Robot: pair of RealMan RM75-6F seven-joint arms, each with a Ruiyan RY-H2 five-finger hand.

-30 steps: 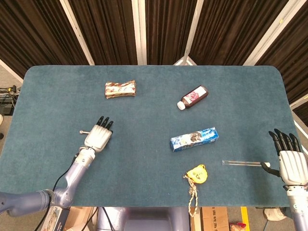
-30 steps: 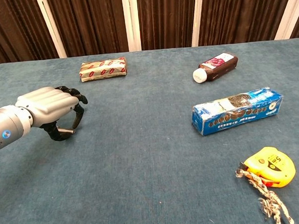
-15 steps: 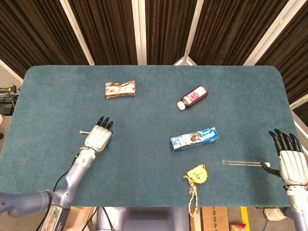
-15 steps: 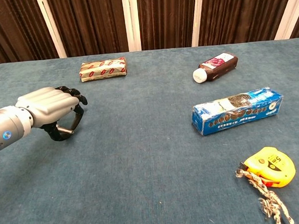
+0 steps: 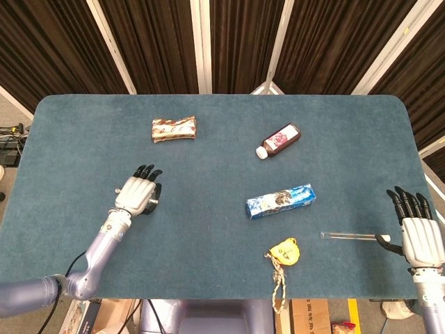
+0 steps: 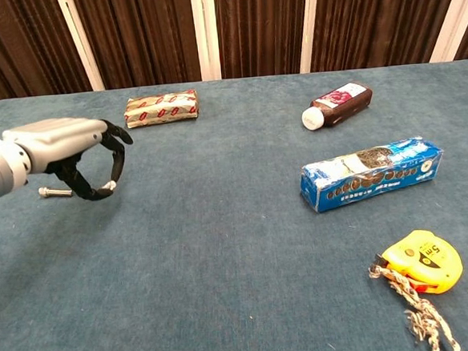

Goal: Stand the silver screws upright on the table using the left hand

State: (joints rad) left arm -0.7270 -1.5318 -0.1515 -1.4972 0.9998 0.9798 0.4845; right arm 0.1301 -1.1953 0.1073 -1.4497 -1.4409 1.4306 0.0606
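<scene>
Lying flat on the desk [image 6: 223,248], the screw [image 6: 55,190] had its long axis roughly side to side in the chest view, head end toward 9 o'clock and the other end pointing at 3 o'clock into the left hand [image 6: 72,151]. That hand hovered just above and beside it, fingers [image 6: 114,164] curled downward in a loose hook with a second screw pinched between fingertip and thumb; whether a fingertip touched the lying screw's near end could not be told. In the head view the hand [image 5: 137,193] covered most of the lying screw, so only its head end showed, left of the hand. By my judgement the coming move turned on this: the lying screw sat at about 9 o'clock from the fingertips, but the hand already held the other one and could tip that one up without shifting that way. The right hand [image 5: 419,233] rested well apart at the desk's far right edge, fingers extended and slightly apart, holding nothing.
</scene>
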